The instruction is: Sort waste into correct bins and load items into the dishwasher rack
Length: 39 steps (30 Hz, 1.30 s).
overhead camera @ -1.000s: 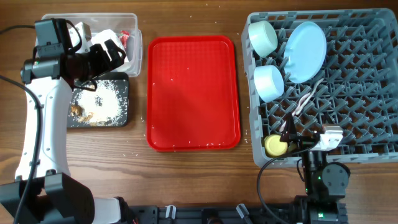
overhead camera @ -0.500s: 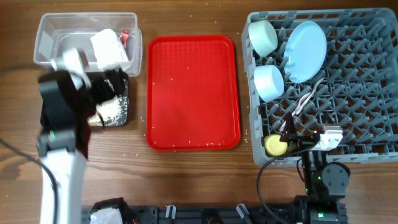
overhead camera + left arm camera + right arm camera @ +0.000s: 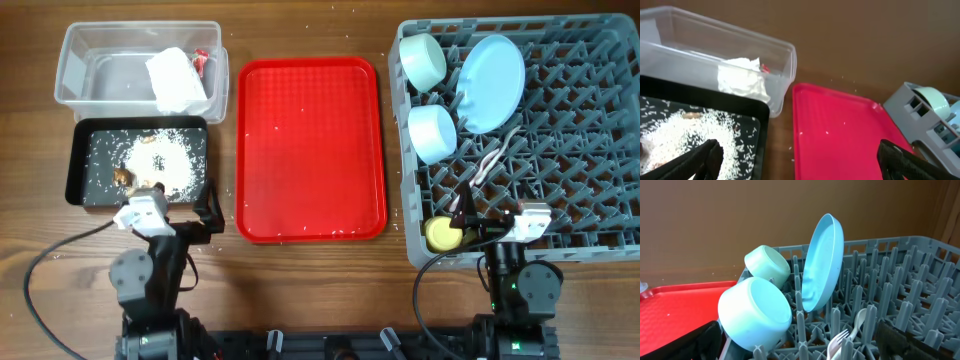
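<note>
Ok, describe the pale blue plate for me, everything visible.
The pale blue plate is round, plain and smooth, plastic by its look, with a raised rim. It stands on edge among the pegs in the far-left area of the dishwasher rack, leaning rather than upright. The mint-green bowl and pale blue bowl sit beside it; contact unclear.

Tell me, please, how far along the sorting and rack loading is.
Done, it seems: the napkin lies in the clear tub, rice in the black tray, and the plate, mint bowl, blue bowl, cup and cutlery sit in the rack. In hand: nothing; the left gripper and right gripper are open and empty. Left: only stray grains on the red tray.
</note>
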Each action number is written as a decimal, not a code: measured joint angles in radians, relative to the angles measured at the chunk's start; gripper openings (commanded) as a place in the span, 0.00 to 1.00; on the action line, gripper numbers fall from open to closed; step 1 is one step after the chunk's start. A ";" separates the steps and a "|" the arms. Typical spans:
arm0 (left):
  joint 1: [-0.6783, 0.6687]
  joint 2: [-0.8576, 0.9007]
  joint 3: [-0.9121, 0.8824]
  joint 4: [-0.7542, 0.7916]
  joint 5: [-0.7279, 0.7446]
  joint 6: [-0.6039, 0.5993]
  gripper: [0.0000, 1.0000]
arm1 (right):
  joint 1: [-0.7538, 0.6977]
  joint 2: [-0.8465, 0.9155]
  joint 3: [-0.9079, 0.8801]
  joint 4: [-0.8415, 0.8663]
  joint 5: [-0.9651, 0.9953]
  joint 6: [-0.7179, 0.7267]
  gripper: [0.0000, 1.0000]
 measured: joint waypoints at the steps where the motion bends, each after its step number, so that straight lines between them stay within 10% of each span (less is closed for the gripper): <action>1: 0.000 -0.050 -0.023 0.000 -0.003 0.000 1.00 | 0.000 0.000 0.000 0.000 0.000 0.000 1.00; 39: 0.000 -0.292 -0.095 -0.091 -0.003 0.000 1.00 | 0.000 0.000 0.000 0.000 0.000 0.000 1.00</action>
